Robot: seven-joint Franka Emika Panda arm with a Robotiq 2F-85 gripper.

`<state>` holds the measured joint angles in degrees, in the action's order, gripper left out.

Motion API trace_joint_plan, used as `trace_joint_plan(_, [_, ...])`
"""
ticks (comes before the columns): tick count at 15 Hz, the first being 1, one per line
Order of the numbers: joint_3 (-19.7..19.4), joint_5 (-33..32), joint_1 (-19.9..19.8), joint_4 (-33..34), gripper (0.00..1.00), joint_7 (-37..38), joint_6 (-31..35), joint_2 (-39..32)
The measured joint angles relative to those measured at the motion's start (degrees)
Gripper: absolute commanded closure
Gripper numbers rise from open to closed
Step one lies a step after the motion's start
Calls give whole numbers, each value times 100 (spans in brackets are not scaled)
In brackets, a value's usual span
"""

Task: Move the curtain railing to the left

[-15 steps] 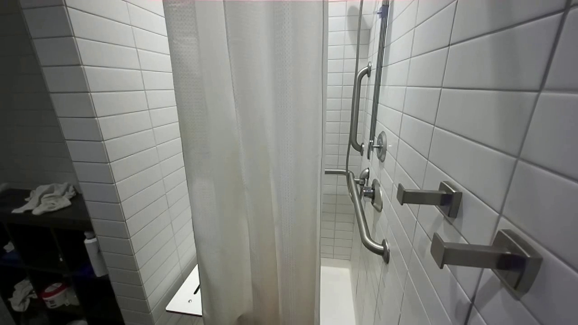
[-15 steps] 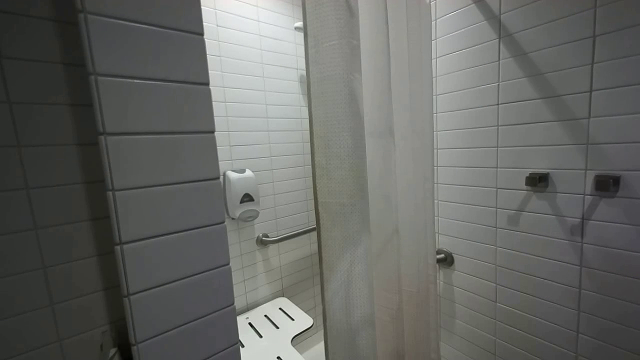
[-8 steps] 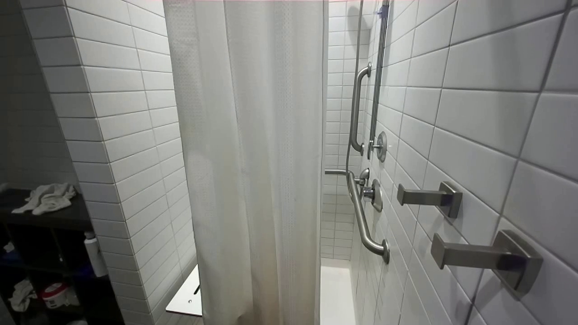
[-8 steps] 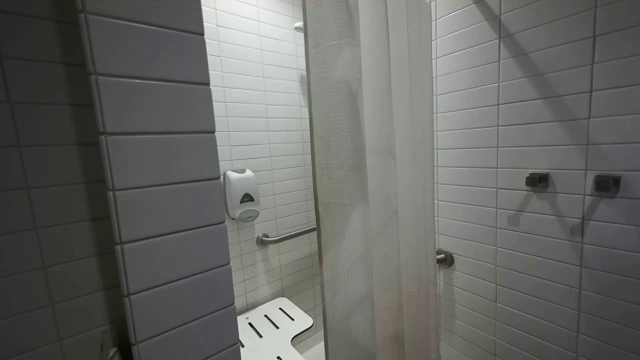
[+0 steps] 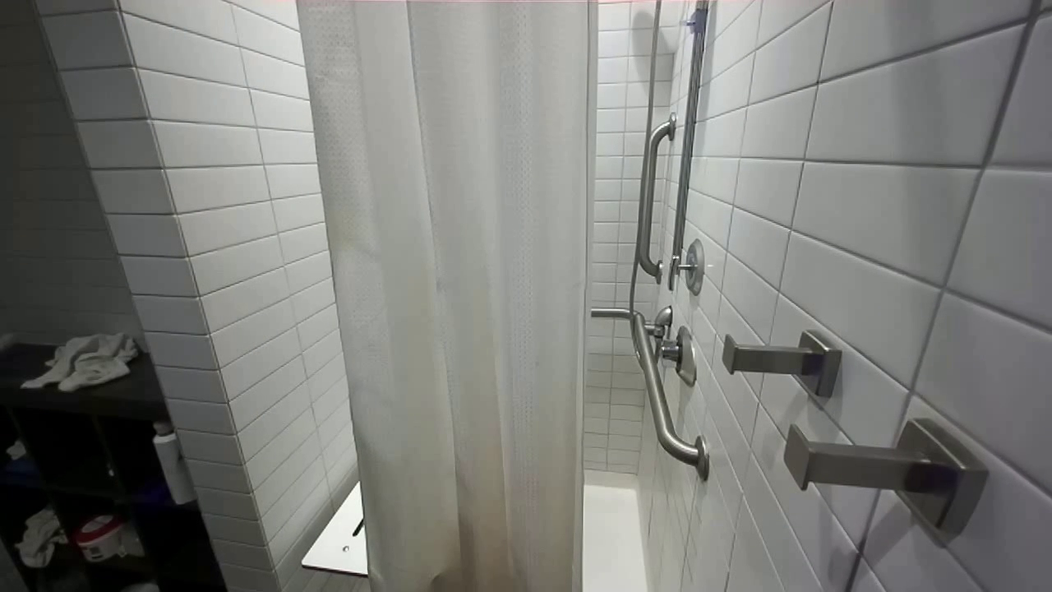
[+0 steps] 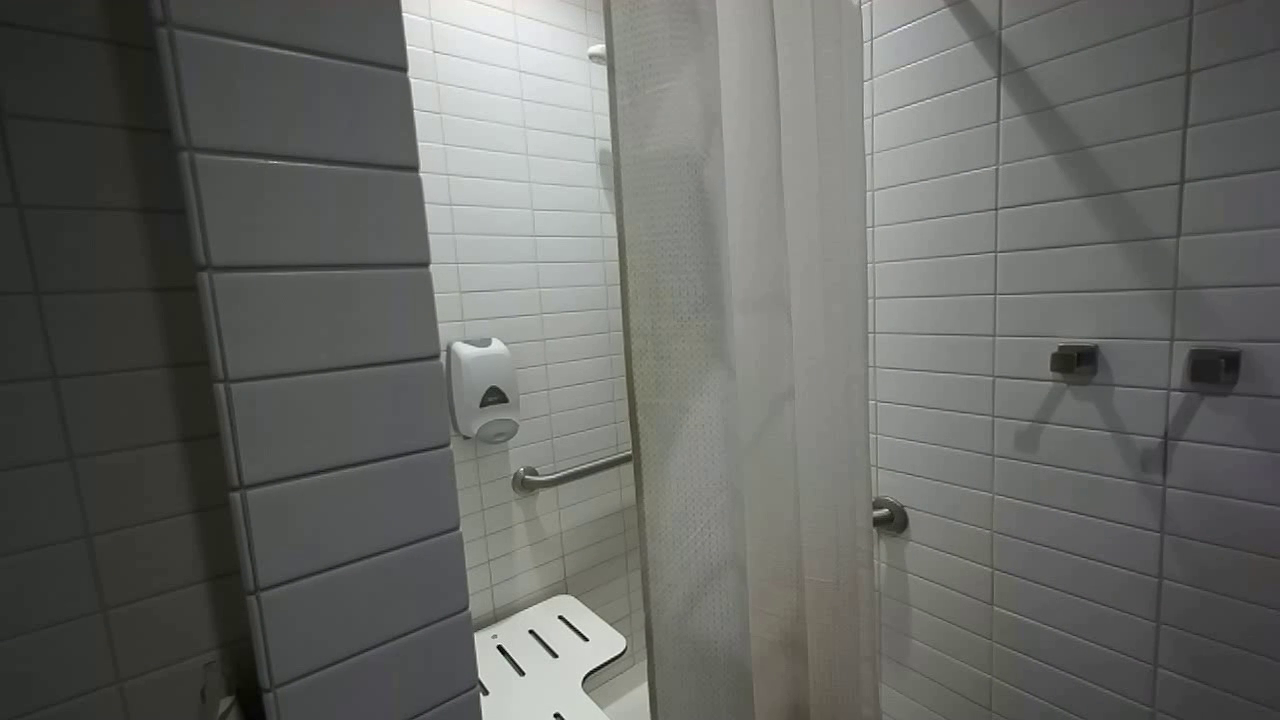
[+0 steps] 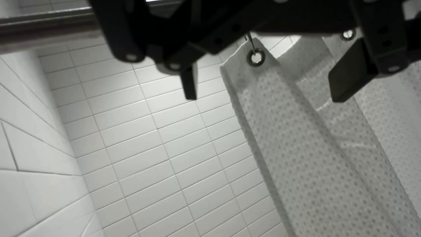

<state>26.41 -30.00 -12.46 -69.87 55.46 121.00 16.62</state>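
Observation:
The off-white curtain hangs in vertical folds with brownish stains low down. It also shows in an exterior view (image 6: 740, 350), left of the right tiled wall. In the wrist view the curtain's dotted top part (image 7: 302, 148) hangs from a thin hook through a metal grommet (image 7: 256, 57). My gripper (image 7: 264, 95) comes in from the top of the wrist view and is open. Its fingers stand wide apart, one left of the curtain's edge over the tiles, the other in front of the folds. The arm does not show in the exterior views.
A metal rod (image 7: 49, 29) runs across the top left of the wrist view. Chrome grab bars (image 5: 666, 395) and square hooks (image 5: 871, 469) stick out from the right wall. A white slatted bench (image 6: 550, 640) and a soap dispenser (image 6: 483, 390) are inside the shower.
The curtain's folds sway slightly in both exterior views. Its side edges stay at about the same place.

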Motion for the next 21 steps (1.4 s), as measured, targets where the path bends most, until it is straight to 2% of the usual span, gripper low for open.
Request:
trace_joint_plan(6, [121,-517,537,342,0,-82,-857,-230])
trace_joint_plan(11, [163,-887,961,654,0,-193,-1309,-455])
trace_joint_plan(21, [162,-889,984,575,0,-193,-1335,-465])
